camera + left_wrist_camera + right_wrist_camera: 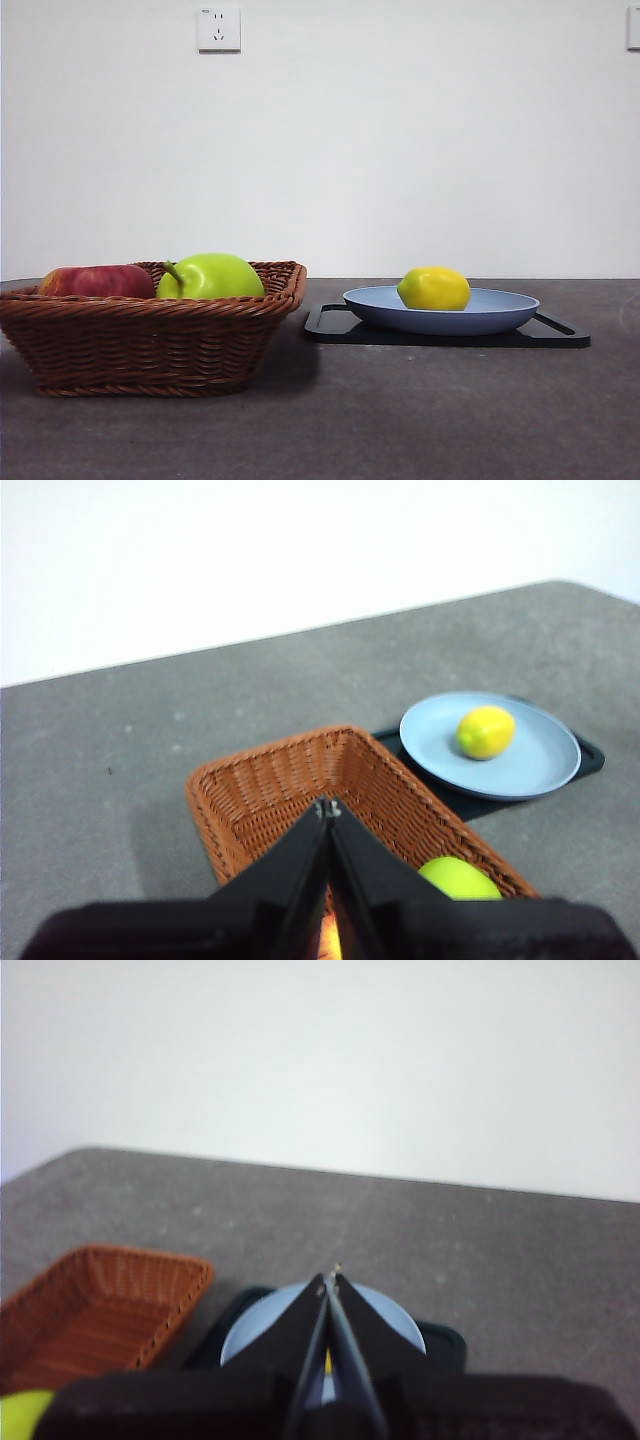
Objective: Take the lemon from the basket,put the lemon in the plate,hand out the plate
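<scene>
The yellow lemon point(434, 288) lies in the light blue plate point(500, 312), which rests on a black tray point(560, 334) at the right. The brown wicker basket point(150, 335) stands at the left. In the left wrist view the lemon point(486, 731) sits in the plate point(535, 765) beyond the basket point(270, 785). My left gripper point(327, 807) is shut and empty, high above the basket. My right gripper point(331, 1277) is shut and empty, high above the plate point(255, 1335). Neither gripper shows in the front view.
A bright green apple point(212, 277) and a red apple point(97, 281) lie in the basket. A white wall with a socket point(219, 29) stands behind the dark grey table point(400, 410).
</scene>
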Available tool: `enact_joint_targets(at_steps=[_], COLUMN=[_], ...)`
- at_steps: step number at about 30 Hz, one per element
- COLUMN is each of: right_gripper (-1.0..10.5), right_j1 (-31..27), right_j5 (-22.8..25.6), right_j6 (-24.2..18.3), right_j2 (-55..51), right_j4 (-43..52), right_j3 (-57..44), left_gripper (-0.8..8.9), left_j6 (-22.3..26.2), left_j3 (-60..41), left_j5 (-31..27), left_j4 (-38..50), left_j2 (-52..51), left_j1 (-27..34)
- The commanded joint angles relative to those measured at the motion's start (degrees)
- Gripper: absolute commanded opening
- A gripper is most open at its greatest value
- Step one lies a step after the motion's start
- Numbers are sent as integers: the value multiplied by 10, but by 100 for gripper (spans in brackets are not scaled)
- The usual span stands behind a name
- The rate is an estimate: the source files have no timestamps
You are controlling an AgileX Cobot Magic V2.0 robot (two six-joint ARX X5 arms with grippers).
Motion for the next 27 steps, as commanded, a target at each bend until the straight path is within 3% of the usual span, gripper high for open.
enact_joint_targets(at_steps=[1,14,17,21,27], right_gripper=[4,4,3,4,4], right_j1=[4,4,4,4,4], right_j5=[15,14,14,14,14], right_j6=[12,12,12,12,12], right_j2=[0,0,0,0,0], right_j4=[4,4,4,4,4], right_j3=[3,3,3,3,3], left_gripper=[8,8,8,8,8], left_j6=[-5,-5,12,22,21], left_j3=[3,0,-2,-20,-115], left_j5=[-1,-1,-4,-3,0], left_j4=[3,5,-32,-58,17], left_j2=[5,5,-29,-102,-194], left_j1=[-2,-2,7,60,172])
